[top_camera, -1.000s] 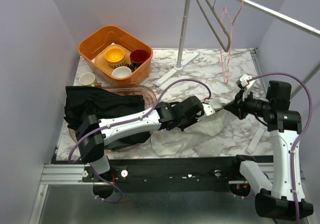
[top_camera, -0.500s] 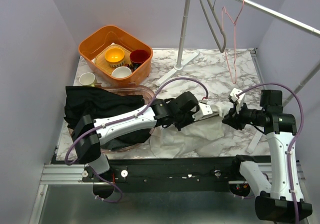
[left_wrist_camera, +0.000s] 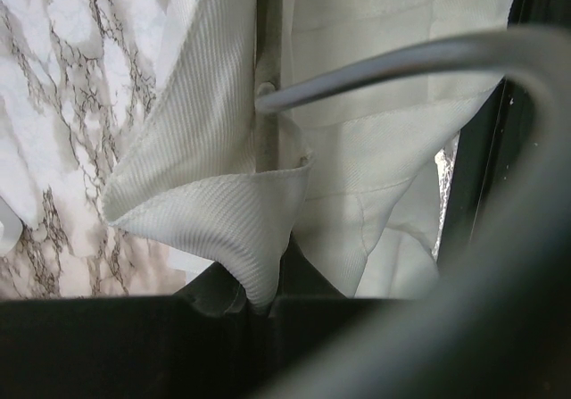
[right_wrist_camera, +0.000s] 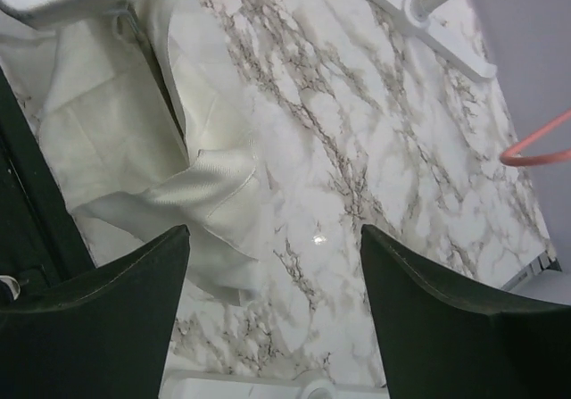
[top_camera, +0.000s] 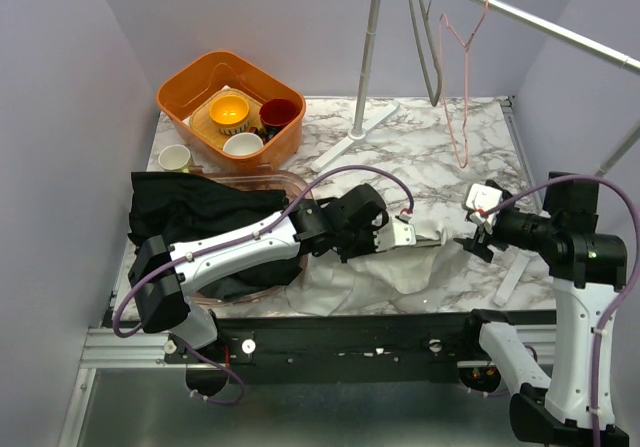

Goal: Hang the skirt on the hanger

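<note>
- White ribbed cloth skirt (top_camera: 365,275) looks soft, light and floppy. It lies on the marble counter (top_camera: 420,147), well apart from the orange plastic tub (top_camera: 190,82).
- Left fingers (left_wrist_camera: 221,292) pinch its thick folded band, a good hold.
- Right fingers (right_wrist_camera: 98,301) are spread and empty.

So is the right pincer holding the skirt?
No, the right pincer is wide open, with the skirt lying on the table below it.
</note>
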`<state>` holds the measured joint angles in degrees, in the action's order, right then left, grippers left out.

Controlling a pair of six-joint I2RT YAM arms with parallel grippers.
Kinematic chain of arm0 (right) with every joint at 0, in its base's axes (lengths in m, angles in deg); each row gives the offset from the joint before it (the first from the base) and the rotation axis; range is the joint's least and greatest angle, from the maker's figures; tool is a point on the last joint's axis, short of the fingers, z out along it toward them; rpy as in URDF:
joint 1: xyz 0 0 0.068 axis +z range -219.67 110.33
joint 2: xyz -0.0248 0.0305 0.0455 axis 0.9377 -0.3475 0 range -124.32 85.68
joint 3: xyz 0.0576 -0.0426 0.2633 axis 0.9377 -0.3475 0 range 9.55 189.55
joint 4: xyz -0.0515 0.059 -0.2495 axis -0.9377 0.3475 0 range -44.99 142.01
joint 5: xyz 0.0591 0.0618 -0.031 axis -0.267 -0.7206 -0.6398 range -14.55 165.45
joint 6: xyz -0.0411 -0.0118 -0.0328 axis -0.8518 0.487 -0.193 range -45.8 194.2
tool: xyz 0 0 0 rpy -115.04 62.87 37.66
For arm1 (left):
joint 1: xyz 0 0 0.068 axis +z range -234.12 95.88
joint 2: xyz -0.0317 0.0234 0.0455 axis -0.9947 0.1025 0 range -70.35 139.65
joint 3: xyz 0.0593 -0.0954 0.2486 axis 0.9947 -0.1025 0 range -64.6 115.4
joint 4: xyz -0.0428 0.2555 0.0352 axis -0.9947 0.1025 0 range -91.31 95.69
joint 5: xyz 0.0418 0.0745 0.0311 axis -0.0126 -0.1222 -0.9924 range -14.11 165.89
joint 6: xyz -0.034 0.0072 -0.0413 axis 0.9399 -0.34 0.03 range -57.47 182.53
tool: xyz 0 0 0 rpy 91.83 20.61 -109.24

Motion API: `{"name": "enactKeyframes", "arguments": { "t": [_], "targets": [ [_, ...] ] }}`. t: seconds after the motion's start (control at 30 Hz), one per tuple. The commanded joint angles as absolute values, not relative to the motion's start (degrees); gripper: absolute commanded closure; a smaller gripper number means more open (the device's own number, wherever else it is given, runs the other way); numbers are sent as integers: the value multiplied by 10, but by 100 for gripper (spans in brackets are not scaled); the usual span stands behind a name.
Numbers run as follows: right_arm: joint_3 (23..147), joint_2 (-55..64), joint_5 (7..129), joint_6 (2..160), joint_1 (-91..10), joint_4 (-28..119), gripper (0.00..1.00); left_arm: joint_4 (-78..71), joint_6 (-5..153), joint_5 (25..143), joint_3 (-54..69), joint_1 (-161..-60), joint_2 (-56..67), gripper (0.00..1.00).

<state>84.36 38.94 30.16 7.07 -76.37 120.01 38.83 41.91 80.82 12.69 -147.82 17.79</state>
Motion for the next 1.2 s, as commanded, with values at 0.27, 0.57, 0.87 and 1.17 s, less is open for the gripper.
{"name": "enactKeyframes", "arguments": {
  "t": [0.27, 0.57, 0.87, 1.17],
  "targets": [
    [669, 340, 243, -124, -742, 1325, 14, 351, 384, 872, 172, -1477, 162, 100],
    [635, 318, 189, -125, -714, 1325, 52, 271, 417, 928, 159, -1477, 168, 100],
    [658, 375, 291, 60, -714, 1251, 99, 160, 513, 953, 96, -1420, 103, 52],
    [639, 427, 370, 179, -727, 1201, 100, 134, 523, 959, -1, -1336, -65, 3]
  ]
}}
